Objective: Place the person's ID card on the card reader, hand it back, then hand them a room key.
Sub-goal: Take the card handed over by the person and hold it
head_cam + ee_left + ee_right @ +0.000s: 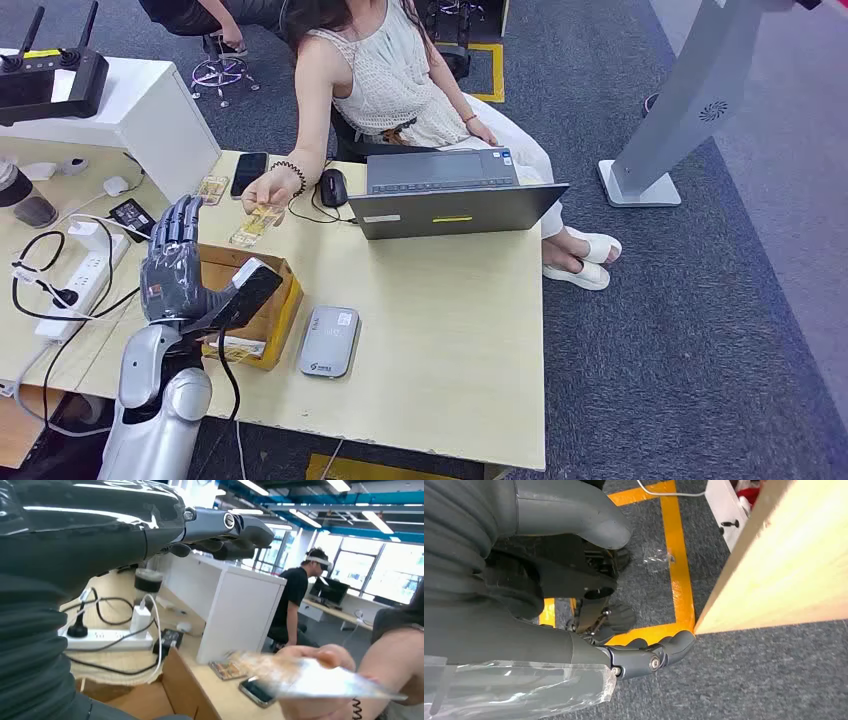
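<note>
Thin plastic, yellowish and shiny: the ID card [255,222], pinched in the person's hand [268,189] and held out just past the fingertips of the left hand [175,262]. Close, but not touching yet. Blurred in the left wrist view, so no reading the print on it.

Probably very light, flat and stiff, with a little bend. Likely slippery too, and easy to drop. Best taken by the free end, away from the person's fingers, thumb on one flat face and fingers on the other. No hard squeeze needed.

Left hand up above the table [450,330], fingers stretched out and apart, holding nothing. Right hand [639,657] hanging low beside the table edge, over the floor [749,680], fingers loosely bent, thumb apart, nothing in it.

Just under the left hand, a cardboard box [270,318]. Beyond the box, on the thumb side, the grey card reader [329,341], lying flat on the pale wood. Short trip from card to reader, likely up and over the box.

Further ahead of the fingers, a black phone [248,173] and an open laptop [450,195]. Off to the other side of the hand, a white power strip [80,285] with looping black cords, worth keeping clear of. Grey carpet and yellow tape lines down below.
</note>
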